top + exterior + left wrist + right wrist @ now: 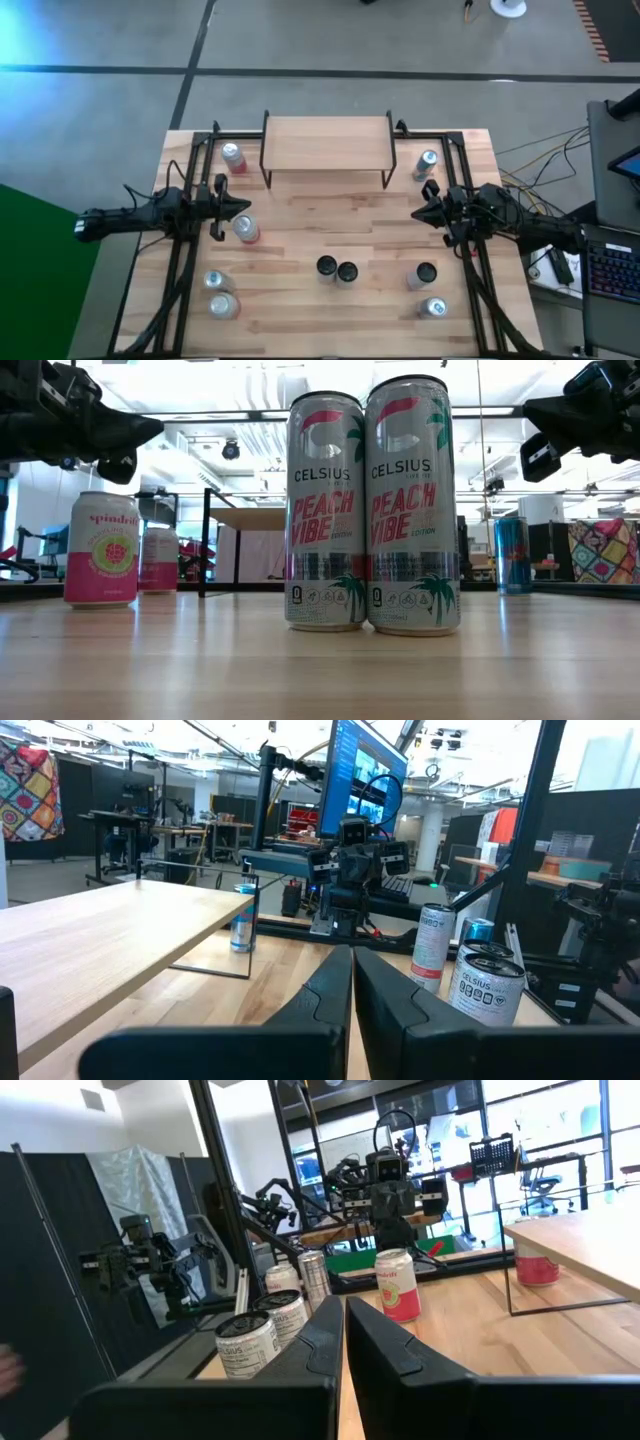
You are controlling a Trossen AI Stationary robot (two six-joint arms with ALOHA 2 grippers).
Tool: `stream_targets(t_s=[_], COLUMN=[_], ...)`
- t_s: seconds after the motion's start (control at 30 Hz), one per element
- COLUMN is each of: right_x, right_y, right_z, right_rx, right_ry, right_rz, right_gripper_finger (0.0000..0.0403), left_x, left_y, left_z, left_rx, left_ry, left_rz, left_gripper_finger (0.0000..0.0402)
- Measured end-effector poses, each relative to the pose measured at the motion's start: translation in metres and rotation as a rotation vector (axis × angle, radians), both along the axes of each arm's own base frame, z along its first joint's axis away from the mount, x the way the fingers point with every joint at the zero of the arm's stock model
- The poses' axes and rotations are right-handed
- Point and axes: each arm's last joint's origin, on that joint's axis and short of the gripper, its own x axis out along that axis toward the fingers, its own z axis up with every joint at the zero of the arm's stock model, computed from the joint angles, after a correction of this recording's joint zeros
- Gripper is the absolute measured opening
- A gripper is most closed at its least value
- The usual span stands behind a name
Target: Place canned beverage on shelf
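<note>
In the high view, the shelf point(327, 142) stood at the far edge of the counter point(330, 235) with its long axis running left to right, nothing on its plank top, while upright cans were scattered over the counter, including a dark-topped pair point(337, 269) touching side by side near the front centre; the left claw point(243, 206) and right claw point(417, 211) hovered at opposite sides, pointing inward, each with fingers together and holding nothing. In the low view, that pair read "CELSIUS PEACH VIBE" point(370, 510), and a pink can point(101, 548) read "spindrift". In the left wrist view, a can lettered "CELSIUS" point(487, 986) stood upright on the counter.
</note>
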Motion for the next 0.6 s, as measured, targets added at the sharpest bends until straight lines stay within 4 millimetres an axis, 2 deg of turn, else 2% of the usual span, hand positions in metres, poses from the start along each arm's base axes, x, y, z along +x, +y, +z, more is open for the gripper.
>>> stream_targets(t_s=[0.6], right_x=[-0.0001], right_y=[0.0], right_z=[0.0007], right_rx=[-0.002], right_ry=[-0.007], right_rz=[0.0], right_gripper_finger=[0.0009], left_x=[0.0], left_y=[0.0], left_z=[0.0], left_rx=[0.028], left_ry=[0.003], left_rz=[0.004], left_gripper_finger=[0.0])
